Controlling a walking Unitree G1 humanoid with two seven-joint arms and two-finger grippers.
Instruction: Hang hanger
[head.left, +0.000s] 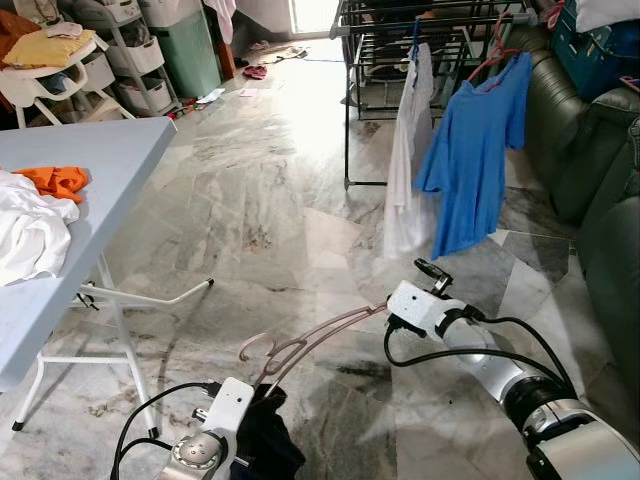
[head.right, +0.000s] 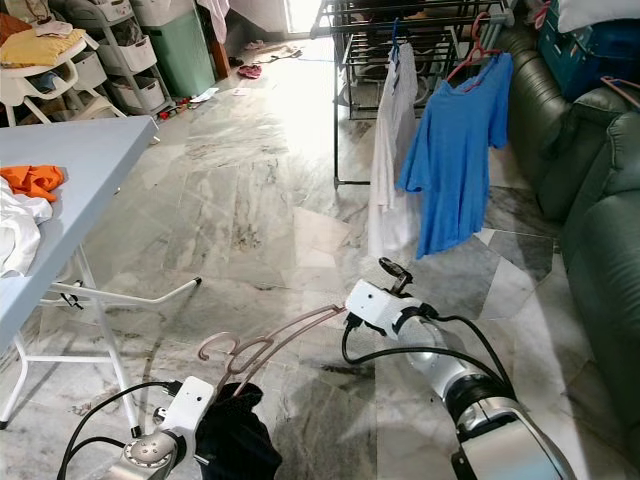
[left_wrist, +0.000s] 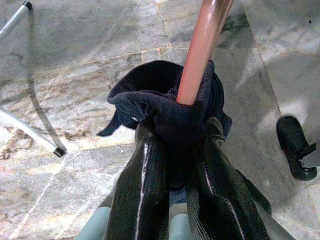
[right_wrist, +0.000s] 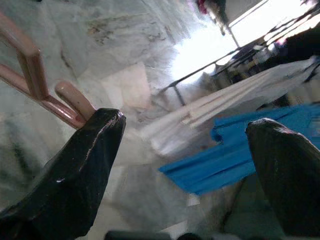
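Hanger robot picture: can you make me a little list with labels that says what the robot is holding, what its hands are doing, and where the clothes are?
Held thing: pink hanger with a dark garment on it
Left gripper: shut on the dark garment and the hanger's bar
Right gripper: open, beside the hanger's far end
Drying rack: ahead on the marble floor, holding a blue shirt and a white garment
Table: on the robot's left, with white cloth and orange cloth
Sofa: on the robot's right
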